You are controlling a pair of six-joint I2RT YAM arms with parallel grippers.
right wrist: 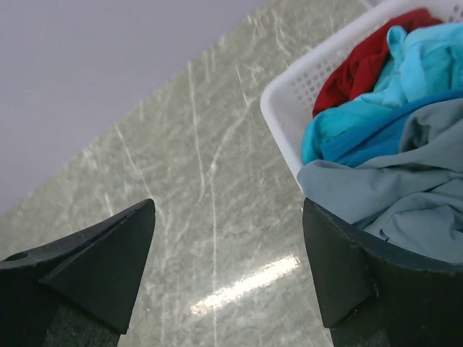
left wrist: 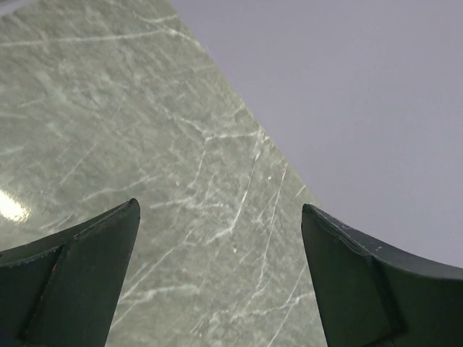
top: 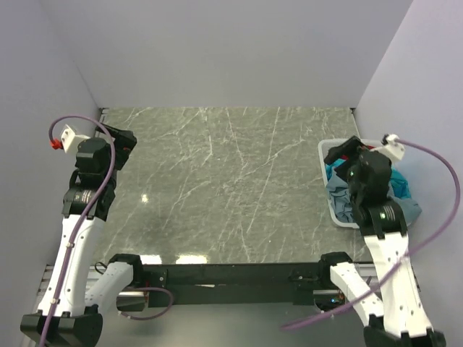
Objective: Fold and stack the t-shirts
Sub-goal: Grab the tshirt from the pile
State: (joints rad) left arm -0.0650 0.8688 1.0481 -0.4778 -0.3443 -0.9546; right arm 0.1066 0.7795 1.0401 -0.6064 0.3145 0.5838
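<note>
At the right edge of the table [top: 231,181], the white lattice basket [right wrist: 289,97] holds the t-shirts [top: 338,194] in one loose heap. The grey-blue shirt [right wrist: 376,191] is uppermost and spills over the near rim, the turquoise shirt [right wrist: 362,119] lies behind it, and the red shirt [right wrist: 358,65] sits at the far corner. None is laid out on the table, so the task is judged to stand at its first pick. The right gripper [right wrist: 228,217] hangs over the basket's table-side rim, jaws spread wide with nothing between them. In its wrist view the gap frames mostly bare table. The cloth lies off to one finger's side, the grey-blue shirt nearest. The coming move appears to call for a short shift toward the basket's interior and down onto that shirt. The heap is crumpled, so no long axis can be told. The left gripper [left wrist: 221,213] is well apart at the far left, likewise wide open and empty. The right arm is plainly the nearer.
</note>
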